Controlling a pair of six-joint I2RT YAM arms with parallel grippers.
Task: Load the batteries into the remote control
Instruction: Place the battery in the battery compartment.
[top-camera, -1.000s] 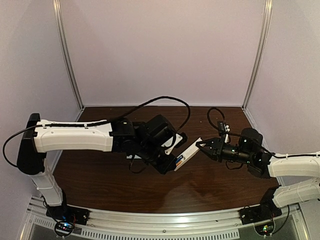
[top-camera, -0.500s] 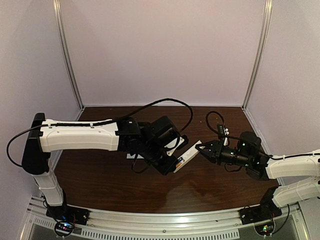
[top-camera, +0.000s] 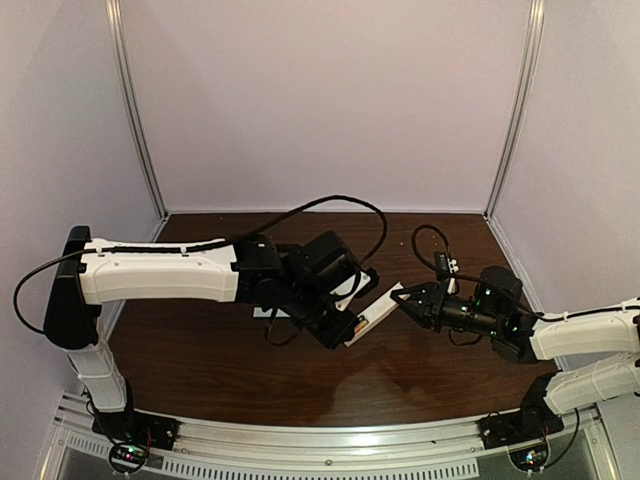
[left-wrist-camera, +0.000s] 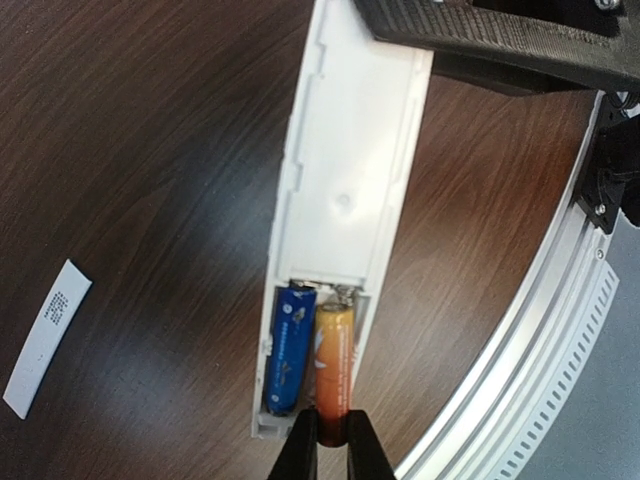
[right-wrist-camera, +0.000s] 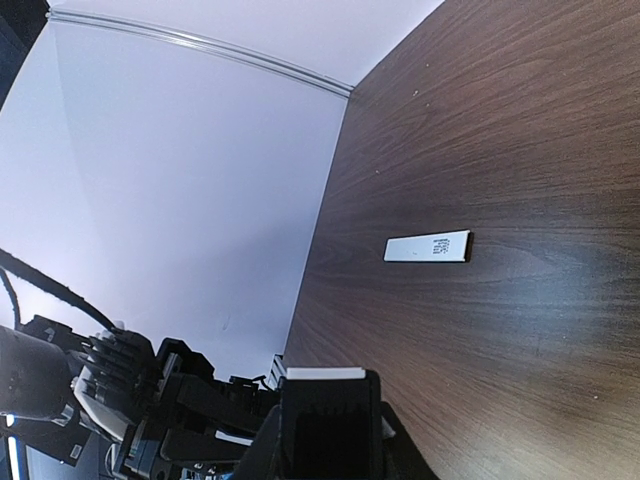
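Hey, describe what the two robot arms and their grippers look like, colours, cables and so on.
The left arm and right arm have white shell links with black joints and wrists. The left gripper and right gripper are black with slim tapered fingers. Loose black cables loop off each wrist.

The tabletop (left-wrist-camera: 150, 150) is finished in dark, faintly glossy wood grain. The remote control (left-wrist-camera: 350, 170) is moulded in smooth matt white plastic. The blue battery (left-wrist-camera: 289, 345) and orange battery (left-wrist-camera: 333, 360) are glossily wrapped; the fingers (left-wrist-camera: 303, 450) are matt black.
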